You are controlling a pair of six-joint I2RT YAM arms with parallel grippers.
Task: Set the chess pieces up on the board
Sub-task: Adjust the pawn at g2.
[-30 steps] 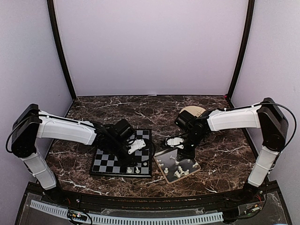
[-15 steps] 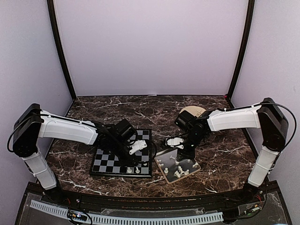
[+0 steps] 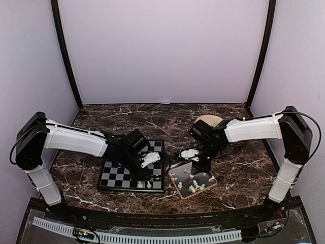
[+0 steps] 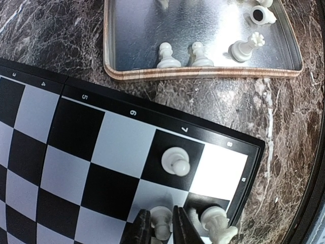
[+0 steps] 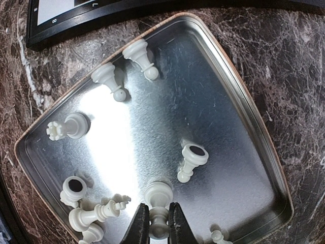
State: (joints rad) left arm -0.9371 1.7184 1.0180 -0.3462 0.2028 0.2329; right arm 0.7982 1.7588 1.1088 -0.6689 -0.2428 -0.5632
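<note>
The board (image 4: 76, 162) is black and light-grey checkered and lies left of the metal tray (image 4: 203, 75). My left gripper (image 4: 160, 211) is low over the board's near right corner, its fingers shut on a small white chess piece (image 4: 161, 226) standing on a grey square. A pawn (image 4: 175, 161) stands one square farther on. Another piece (image 4: 218, 226) stands on a dark square next to the corner square. My right gripper (image 5: 158, 206) is down in the tray (image 5: 167, 112), shut on the stem of a white pawn (image 5: 158, 194). Several loose pieces (image 5: 190, 160) lie around it.
In the top view, a round beige plate (image 3: 208, 121) sits behind the right arm. The tray (image 3: 176, 186) lies just right of the board (image 3: 122, 175) on the dark marble table. Black frame posts stand at the back corners.
The left gripper's jaws have closed in on the piece near the board's corner, and the wrist has edged slightly right. The right arm has not moved.
</note>
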